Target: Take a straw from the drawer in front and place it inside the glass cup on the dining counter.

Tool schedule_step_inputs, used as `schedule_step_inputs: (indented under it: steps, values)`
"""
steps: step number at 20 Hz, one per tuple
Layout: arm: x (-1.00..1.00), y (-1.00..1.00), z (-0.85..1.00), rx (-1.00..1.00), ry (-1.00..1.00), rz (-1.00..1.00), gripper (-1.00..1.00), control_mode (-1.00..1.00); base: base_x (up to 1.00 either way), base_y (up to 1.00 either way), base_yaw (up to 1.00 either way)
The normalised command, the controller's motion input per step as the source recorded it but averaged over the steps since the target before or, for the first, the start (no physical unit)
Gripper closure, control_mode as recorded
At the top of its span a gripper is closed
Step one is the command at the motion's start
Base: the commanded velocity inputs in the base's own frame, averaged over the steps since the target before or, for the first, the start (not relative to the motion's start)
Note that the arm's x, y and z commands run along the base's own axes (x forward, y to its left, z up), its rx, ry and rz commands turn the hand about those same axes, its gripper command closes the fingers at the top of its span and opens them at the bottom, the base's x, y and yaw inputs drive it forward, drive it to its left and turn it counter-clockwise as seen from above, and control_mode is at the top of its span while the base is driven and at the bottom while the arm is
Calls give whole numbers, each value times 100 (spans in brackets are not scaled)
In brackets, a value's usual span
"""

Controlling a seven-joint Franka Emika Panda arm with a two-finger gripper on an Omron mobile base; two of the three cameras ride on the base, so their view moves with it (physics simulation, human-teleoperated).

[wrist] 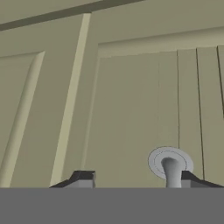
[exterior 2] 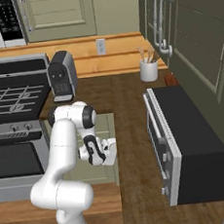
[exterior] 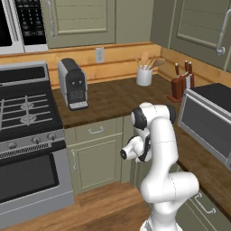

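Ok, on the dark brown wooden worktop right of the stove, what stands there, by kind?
Black-and-silver coffee machine: 1
White crock of wooden utensils: 1
Reddish-brown wooden knife block: 1
Black-and-silver toaster oven: 1
Round grey thing, cut off at the bottom right corner of right base view: 1
Total: 5

hidden: gripper behind the arm's own links, lower centre of left base view | cut off: silver handle (wrist: 171,168) and finger tips (wrist: 83,178) by the bottom band in hand view | cut off: toaster oven (exterior: 208,122) at right edge, stove (exterior: 25,135) at left edge
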Motion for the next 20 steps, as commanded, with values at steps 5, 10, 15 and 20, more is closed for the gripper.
schedule_step_inputs:
  steps: [5, 10, 15, 20]
  values:
    - [1, -2, -8, 0, -1, 0, 100, -100, 0, 0, 0]
    - [0, 2, -1, 0, 0, 0, 100, -100, 0, 0, 0]
    - [-6, 27, -3, 0, 2, 0, 100, -100, 0, 0, 0]
    - [-15, 54, -7, 0, 0, 0, 100, -100, 0, 0, 0]
